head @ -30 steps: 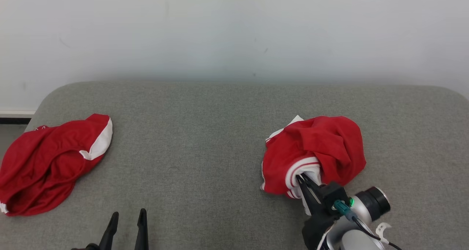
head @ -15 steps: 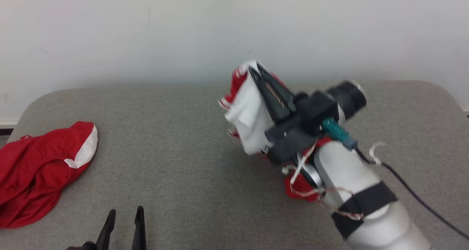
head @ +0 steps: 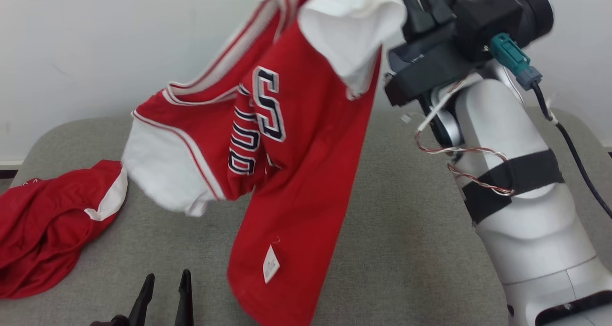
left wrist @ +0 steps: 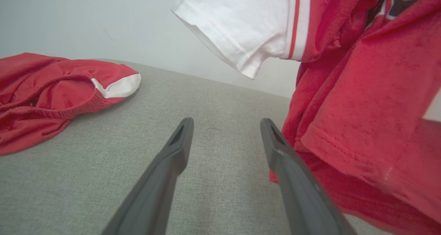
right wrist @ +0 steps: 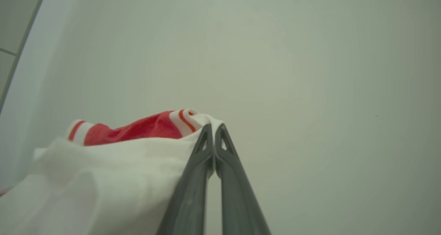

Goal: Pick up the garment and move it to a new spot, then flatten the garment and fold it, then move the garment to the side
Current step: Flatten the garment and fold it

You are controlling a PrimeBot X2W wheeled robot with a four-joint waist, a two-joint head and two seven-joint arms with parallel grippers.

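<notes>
My right hand (right wrist: 213, 128) pinched the garment (head: 296, 149) by its white trim, the cloth hanging below it. Placing, flattening and folding remained. My left hand (head: 165, 280) was spread, empty.

From my left gripper (head: 167, 277), bare grey cushion (head: 406, 230) lies open at twelve o'clock, low under the white sleeve of the jersey (head: 306, 173). Its red body curtains off one to three o'clock, just beside me. A red heap (head: 43, 230) blocks ten o'clock.

Soft, even, bright light, barely a shadow anywhere. My jersey (head: 306, 139) smears with motion blur in the head view; its white cloth close by my right pincer (right wrist: 213, 127) is out of focus.
</notes>
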